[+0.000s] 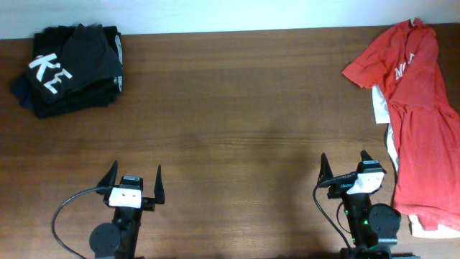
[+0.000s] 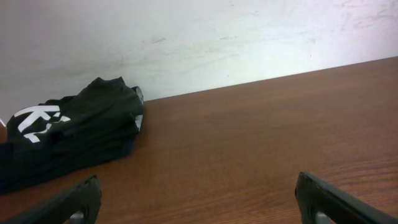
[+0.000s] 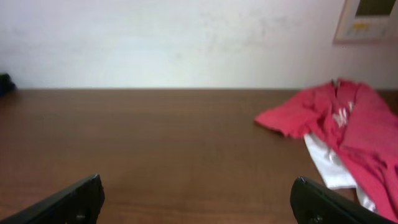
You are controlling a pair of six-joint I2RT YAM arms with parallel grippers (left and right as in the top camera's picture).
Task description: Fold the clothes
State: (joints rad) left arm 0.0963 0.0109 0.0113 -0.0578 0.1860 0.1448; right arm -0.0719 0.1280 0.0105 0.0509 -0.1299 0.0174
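Charcoal clothes (image 1: pixel 72 68) lie bundled at the far left corner of the table (image 1: pixel 230 108), seemingly set aside from its working middle, while the left gripper (image 1: pixel 136 174) and right gripper (image 1: pixel 344 162) wait at the near edge, fingers spread and empty.

The place looked like a robotics lab or test room, not a home. A bare brown wooden table (image 1: pixel 237 108) stood against a plain, scuffed white wall (image 2: pixel 217 37). A left arm (image 1: pixel 118 232) and right arm (image 1: pixel 371 219) were fixed at its near edge, with a black cable (image 1: pixel 63 212) looping out. Only a dark T-shirt, a red T-shirt and a white garment lay on it. A blurred framed notice (image 3: pixel 367 22) hung on the wall.
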